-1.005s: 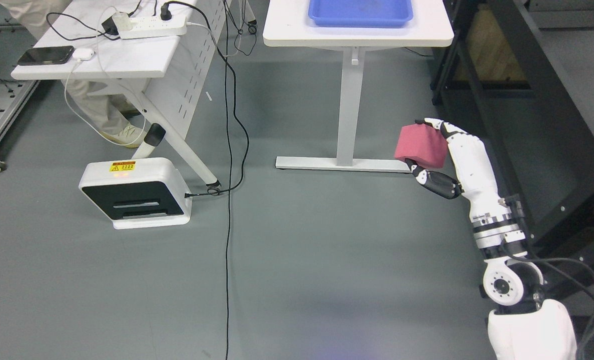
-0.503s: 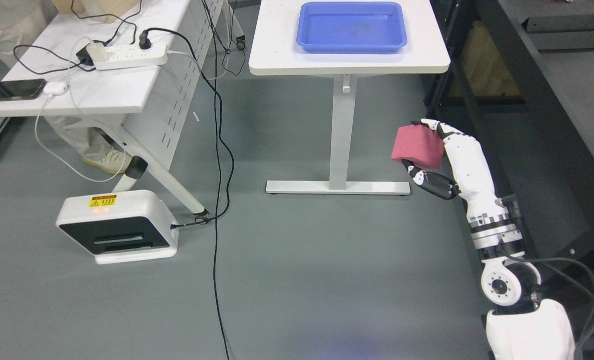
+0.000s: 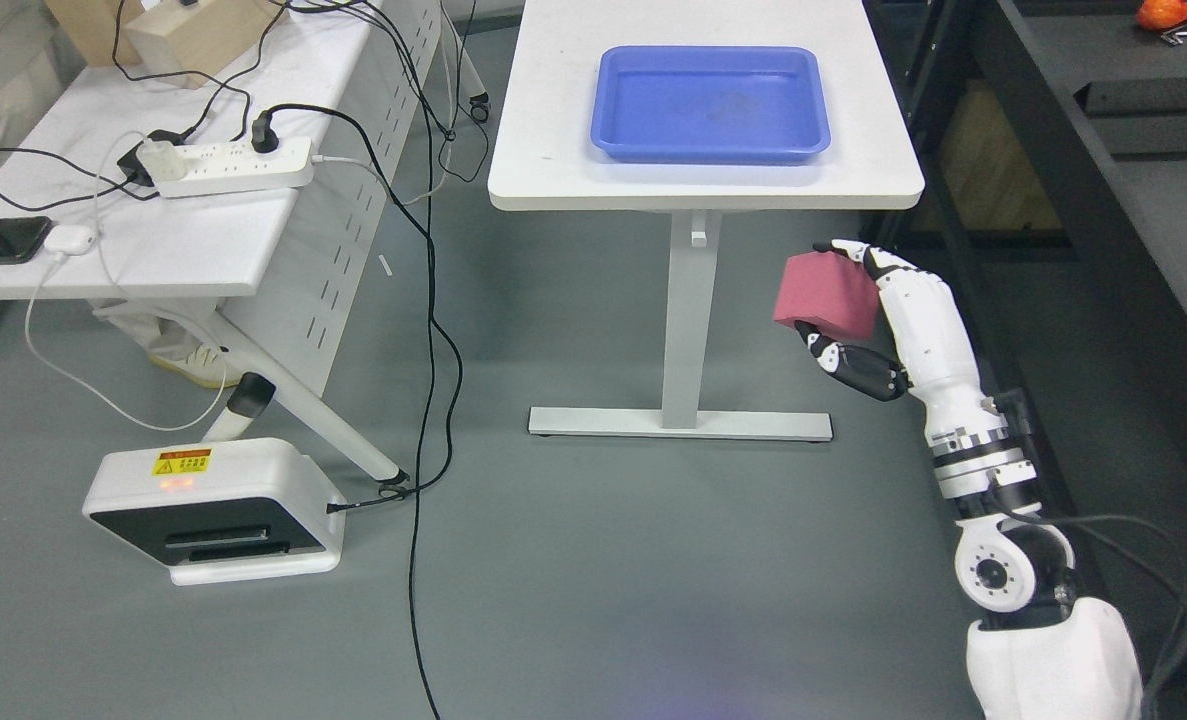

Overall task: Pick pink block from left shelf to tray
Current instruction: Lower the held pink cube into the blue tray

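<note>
Head view, looking down at a grey floor: the robot's right hand (image 3: pixel 878 320) came in from the lower right on a white arm, its fingers (image 3: pixel 853 362) clenched around a pink block (image 3: pixel 825 296) held in the air, short of the near edge of a white desk (image 3: pixel 543 150). The block looked matte and a little rounded at the edges — probably foam or sponge, so likely light, soft enough to dent under a hard squeeze, and not slippery. The hold lay across opposite faces, one dark-tipped finger beneath and the others over the top at the back; that seemed a sound place to grip it, though a tighter pinch might deform it. On the desk sat a blue tray (image 3: pixel 608 100), shallow with a raised rim, and it appeared empty apart from faint scuff marks on its floor. The block was well apart from the tray and higher than the desk top. To the left stood a second desk (image 3: pixel 203 250) carrying a power strip (image 3: pixel 228 165) and cables. The left hand was out of sight.
</note>
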Controlling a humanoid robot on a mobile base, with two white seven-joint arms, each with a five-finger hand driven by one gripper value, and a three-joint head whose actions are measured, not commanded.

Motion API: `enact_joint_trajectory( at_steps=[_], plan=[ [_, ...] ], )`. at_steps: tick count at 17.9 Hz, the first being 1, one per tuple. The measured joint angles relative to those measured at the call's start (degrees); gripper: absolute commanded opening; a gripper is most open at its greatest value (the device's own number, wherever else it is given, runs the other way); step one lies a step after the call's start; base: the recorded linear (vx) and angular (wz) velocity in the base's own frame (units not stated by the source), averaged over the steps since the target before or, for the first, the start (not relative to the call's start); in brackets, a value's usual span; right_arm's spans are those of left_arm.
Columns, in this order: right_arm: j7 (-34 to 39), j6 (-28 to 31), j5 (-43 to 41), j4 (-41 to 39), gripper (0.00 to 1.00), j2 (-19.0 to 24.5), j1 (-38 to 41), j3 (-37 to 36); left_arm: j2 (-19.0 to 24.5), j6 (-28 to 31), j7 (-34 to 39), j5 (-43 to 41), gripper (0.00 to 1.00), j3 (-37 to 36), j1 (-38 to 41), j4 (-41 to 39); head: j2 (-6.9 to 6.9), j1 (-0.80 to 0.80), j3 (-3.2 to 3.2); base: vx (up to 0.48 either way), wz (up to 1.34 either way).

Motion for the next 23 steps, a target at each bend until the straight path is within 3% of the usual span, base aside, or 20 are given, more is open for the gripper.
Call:
enact_joint_trajectory(
  at_steps=[23],
  plan=[
    [0.8, 0.3, 2.1, 0.0, 0.04, 0.0, 0.0, 1.8, 0.0, 0.2, 0.0, 0.0, 1.00, 0.0, 0.0, 0.0, 0.00, 0.00, 0.00, 0.269, 0.02]
  ],
)
